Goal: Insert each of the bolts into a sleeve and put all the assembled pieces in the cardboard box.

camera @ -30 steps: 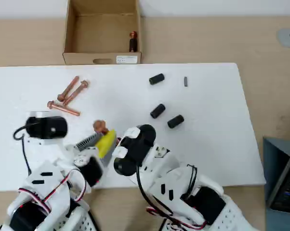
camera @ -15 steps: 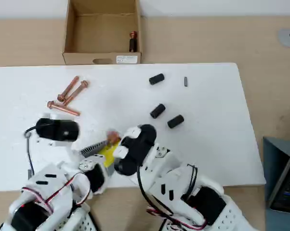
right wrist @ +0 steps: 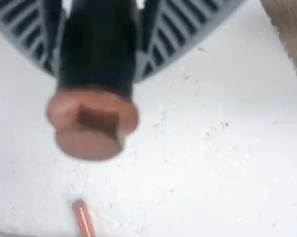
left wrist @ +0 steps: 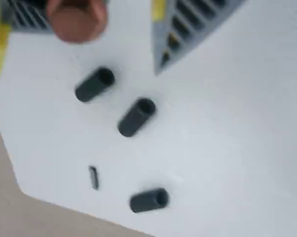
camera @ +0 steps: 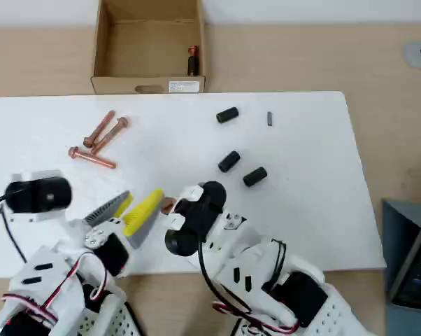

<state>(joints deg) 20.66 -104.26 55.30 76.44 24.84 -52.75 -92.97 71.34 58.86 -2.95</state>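
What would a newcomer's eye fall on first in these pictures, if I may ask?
The right gripper clamps a black sleeve with a copper bolt head poking out, above the white board. Next to it the left gripper, with yellow on both fingers, stands open. Three loose bolts lie at the board's left, three bare sleeves nearer its middle, and one assembled piece sits in the cardboard box.

The left hand (camera: 143, 196) lets go of the bolt (camera: 168, 205), its fingers spread apart, and its arm draws back leftward, away from the right hand (right wrist: 96, 69). The bolt now sits pushed into the sleeve (right wrist: 96, 44) held there, only its head sticking out.
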